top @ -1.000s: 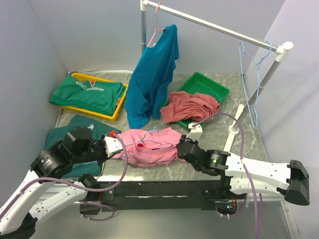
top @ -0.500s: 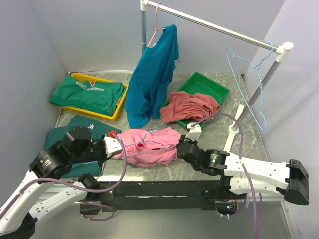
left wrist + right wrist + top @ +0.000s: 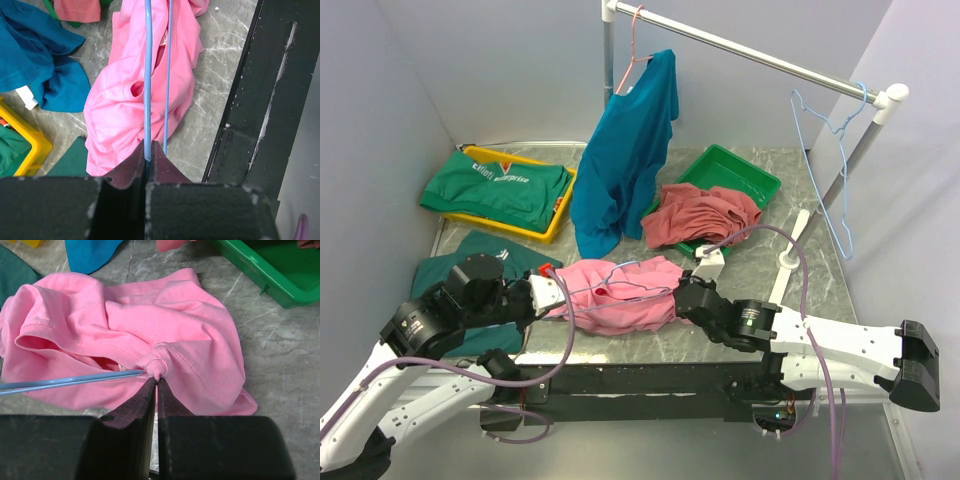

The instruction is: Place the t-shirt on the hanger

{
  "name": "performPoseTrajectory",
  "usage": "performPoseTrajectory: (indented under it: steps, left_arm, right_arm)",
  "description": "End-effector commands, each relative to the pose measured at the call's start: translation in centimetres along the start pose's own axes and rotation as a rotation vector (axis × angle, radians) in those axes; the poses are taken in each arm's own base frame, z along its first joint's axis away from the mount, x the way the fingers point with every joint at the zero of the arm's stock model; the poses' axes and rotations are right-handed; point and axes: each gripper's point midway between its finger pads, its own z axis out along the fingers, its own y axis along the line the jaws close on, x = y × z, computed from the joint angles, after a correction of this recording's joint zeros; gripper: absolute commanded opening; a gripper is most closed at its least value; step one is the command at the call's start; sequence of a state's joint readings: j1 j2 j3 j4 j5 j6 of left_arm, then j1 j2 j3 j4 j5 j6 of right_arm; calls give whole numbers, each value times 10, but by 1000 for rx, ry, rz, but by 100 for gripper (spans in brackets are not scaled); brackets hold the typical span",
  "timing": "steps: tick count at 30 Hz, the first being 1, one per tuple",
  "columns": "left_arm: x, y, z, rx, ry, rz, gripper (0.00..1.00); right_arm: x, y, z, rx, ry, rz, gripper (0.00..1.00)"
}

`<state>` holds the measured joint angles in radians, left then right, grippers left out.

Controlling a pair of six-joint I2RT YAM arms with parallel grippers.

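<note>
the bright pink cotton t-shirt [image 3: 620, 295] lies crumpled on the grey marbled table [image 3: 825, 270] near its front edge, between the two arms. the thin light-blue wire hanger [image 3: 638, 283] lies across it, its wires running over the cloth and into the folds.

the left gripper [image 3: 552, 292] is at the shirt's left end. in the left wrist view its fingers [image 3: 131, 162] are pressed together on one blue wire of the hanger, and a second wire runs just beside it. the right gripper [image 3: 685, 295] is at the shirt's right end. in the right wrist view its jaws are nipped on a small bunched fold of pink fabric, right where the hanger's wire meets the cloth.

just behind the shirt, a teal-blue shirt [image 3: 620, 160] hangs from a pink wire hanger [image 3: 632, 55] on a white metal rail [image 3: 750, 55], its hem reaching down to the table. to the right of it, a dusty rose-red garment [image 3: 700, 215] spills over the near rim of a green plastic tray [image 3: 745, 168], near the right gripper. at the back left, a folded green printed shirt [image 3: 495, 185] sits in a yellow plastic tray [image 3: 558, 222]. a dark green garment [image 3: 515, 252] lies flat under the left arm. a spare light-blue wire hanger hangs at the rail's right end, well apart from the shirt.
</note>
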<state>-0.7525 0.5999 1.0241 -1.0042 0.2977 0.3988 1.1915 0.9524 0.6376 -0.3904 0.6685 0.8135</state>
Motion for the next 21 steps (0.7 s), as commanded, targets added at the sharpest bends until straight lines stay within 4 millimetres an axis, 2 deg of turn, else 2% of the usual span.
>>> performPoseTrajectory:
  steps: [1,13,20,21]
  left_arm:
    - [-10,6,5,-13,-39,29,1]
    - [-11,7,15,-14,-62,15,1]
    - [-22,17,14,-67,-114,34,1]
    - [-24,19,12,-85,-125,29,1]
  right_arm:
    - [-24,10,-7,-23,-50,40,11]
    - [-34,22,-14,-64,-46,28,8]
    - [-52,45,-25,-133,-48,2,4]
    - [-60,52,-29,-155,-54,2,4]
